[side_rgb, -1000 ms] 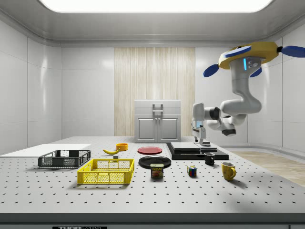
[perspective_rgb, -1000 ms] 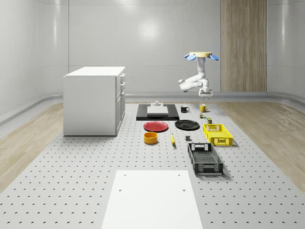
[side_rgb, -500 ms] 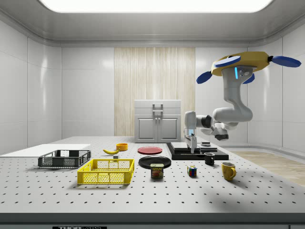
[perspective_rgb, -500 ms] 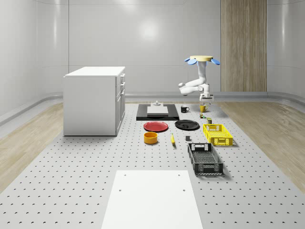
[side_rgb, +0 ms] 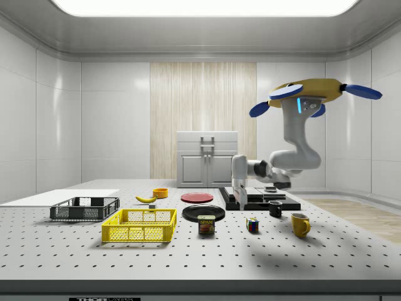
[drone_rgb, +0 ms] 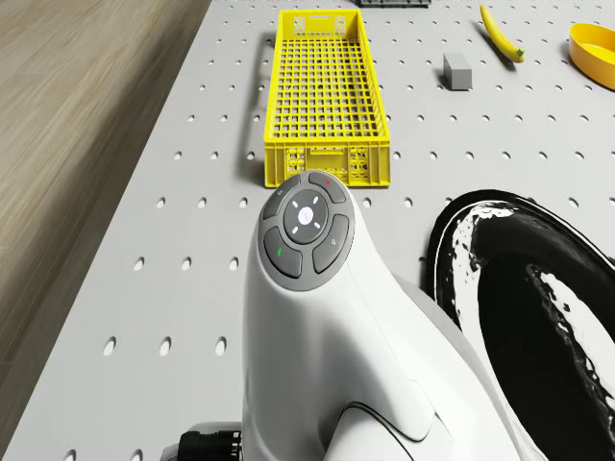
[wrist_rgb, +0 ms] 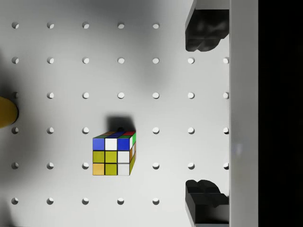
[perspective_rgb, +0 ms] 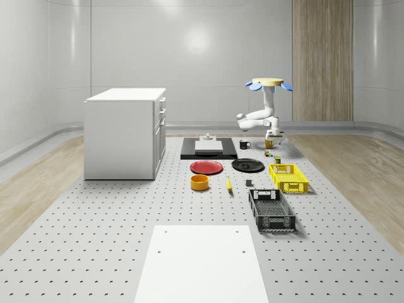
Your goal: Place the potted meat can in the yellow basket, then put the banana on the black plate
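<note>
On the pegboard table [side_rgb: 188, 251], the drone [side_rgb: 307, 95] hovers, gripper [side_rgb: 239, 199] open above it.

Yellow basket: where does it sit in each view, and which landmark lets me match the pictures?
Whole-scene view: the yellow basket lies right of centre, just right of the black plate.
Side view: the yellow basket lies left of centre on the near table, with the black plate to its right and behind.
Drone view: the yellow basket lies beyond the arm, near the black plate.
Shared landmark: the black plate.
</note>
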You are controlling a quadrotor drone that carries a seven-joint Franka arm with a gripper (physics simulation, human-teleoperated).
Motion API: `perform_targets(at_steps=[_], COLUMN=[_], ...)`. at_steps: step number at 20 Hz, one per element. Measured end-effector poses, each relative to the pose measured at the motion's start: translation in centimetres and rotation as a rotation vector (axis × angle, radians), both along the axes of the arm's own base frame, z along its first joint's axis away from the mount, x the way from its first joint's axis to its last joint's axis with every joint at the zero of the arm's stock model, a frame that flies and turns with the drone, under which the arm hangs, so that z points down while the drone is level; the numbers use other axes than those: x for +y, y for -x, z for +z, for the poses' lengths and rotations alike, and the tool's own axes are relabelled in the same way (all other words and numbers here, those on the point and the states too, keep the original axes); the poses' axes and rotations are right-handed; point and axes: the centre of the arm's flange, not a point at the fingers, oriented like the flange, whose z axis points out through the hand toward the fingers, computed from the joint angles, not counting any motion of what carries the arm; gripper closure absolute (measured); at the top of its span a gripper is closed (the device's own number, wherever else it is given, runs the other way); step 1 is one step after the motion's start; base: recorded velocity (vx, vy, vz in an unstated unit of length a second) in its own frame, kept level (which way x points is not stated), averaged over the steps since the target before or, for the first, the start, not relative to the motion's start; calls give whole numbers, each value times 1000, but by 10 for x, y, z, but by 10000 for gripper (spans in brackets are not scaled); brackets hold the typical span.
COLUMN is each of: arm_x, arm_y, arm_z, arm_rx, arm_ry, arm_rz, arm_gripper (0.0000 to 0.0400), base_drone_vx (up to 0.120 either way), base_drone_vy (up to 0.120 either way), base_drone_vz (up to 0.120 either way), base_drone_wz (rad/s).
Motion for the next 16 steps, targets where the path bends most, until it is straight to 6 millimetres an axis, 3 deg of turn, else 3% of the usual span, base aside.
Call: perform_targets(at_steps=[6, 9, 11, 16], arm_x=[0, 0, 0, 0], arm_y=[0, 0, 0, 0], arm_z=[0, 0, 0, 0], arm_rx=[0, 0, 0, 0], arm_ry=[0, 0, 0, 0], arm_rz=[0, 0, 0, 0], arm_gripper=[0, 0, 0, 0], base_drone_vx=[120, 120, 120, 120], base_drone_vy=[0, 0, -120, -32], base_drone_vz=[-100, 0, 0, 0], base_drone_wz=[0, 0, 0, 0])
